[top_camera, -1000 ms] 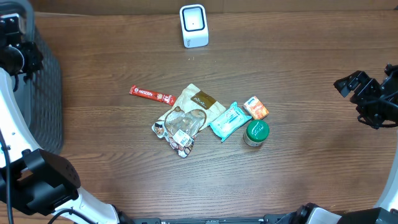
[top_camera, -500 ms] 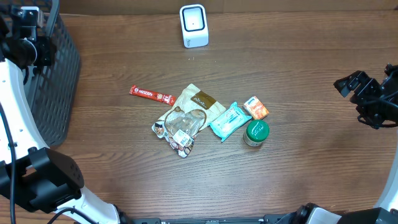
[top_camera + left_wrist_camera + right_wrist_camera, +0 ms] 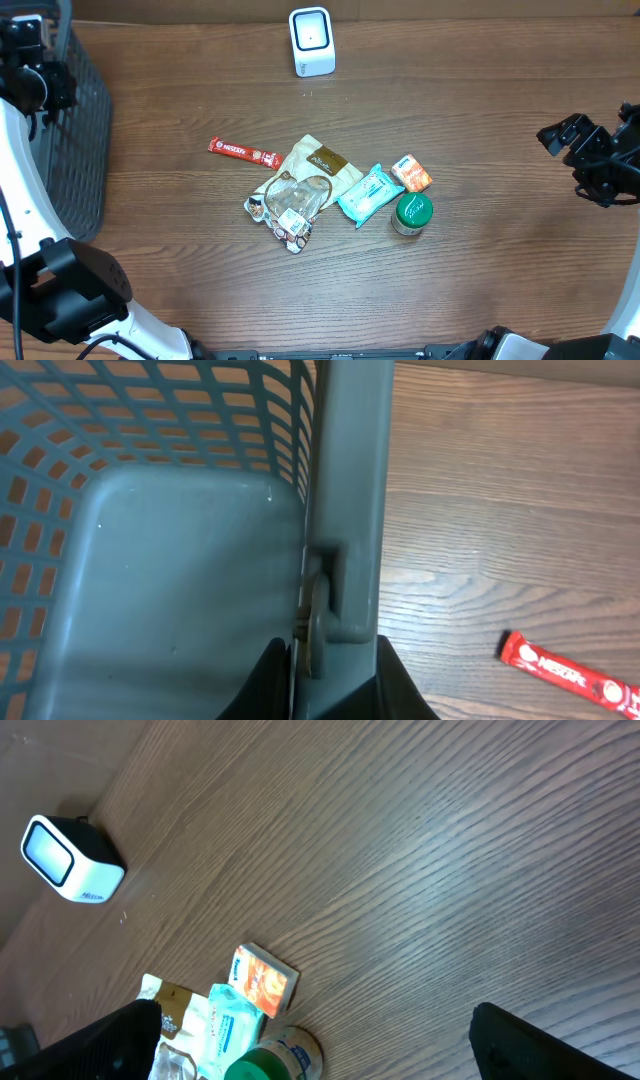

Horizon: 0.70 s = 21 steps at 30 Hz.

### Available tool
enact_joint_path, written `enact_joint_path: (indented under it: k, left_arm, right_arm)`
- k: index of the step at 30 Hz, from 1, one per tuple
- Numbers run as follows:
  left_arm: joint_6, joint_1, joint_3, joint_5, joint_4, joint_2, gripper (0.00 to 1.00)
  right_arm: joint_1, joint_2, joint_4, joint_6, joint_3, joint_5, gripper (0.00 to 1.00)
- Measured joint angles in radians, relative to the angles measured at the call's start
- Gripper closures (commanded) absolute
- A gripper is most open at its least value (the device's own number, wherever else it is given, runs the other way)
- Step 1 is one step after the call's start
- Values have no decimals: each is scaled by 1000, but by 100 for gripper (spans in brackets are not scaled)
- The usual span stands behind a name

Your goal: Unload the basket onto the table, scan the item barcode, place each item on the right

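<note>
Fingers (image 3: 262, 685) of left gripper (image 3: 332, 660) clenched on rim of grey basket (image 3: 150, 560); those of right gripper (image 3: 312, 1020) spread wide, grasping nothing. At table (image 3: 480, 280) centre, red stick (image 3: 244, 152) marked NESCAFE just beside brown pouch (image 3: 320, 162), wipes pack (image 3: 370, 193), orange box (image 3: 411, 173), green-lidded jar (image 3: 411, 213). Well apart, at far edge, white scanner (image 3: 311, 41).

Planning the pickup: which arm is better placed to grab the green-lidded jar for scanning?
Right. The right gripper is open, empty and nearer the green-lidded jar; the left gripper is shut on the basket rim.
</note>
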Motion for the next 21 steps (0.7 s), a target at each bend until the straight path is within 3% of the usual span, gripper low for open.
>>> enact_joint_path:
  k: [1,5,9,12,13,19,21]
  left_arm:
    - [-6,0,0,-5,0,0,86]
    - [-35,2,0,-15,-3,0,53]
    - [-51,6,0,-27,1,0,47]
    - [-51,6,0,-33,10,-5,9]
    - [-51,5,0,-35,15,-9,0]
    - [-67,5,16,-48,33,-98,0]
    - [-122,5,37,-47,39,-181,0]
  right_arm:
    - [0,0,0,0,0,0,0]
    - [0,0,0,0,0,1,0]
    - [0,0,0,0,0,1,0]
    - [0,0,0,0,0,0,0]
    - [0,0,0,0,0,1,0]
    - [0,0,0,0,0,0,0]
    - [0,0,0,0,0,0,0]
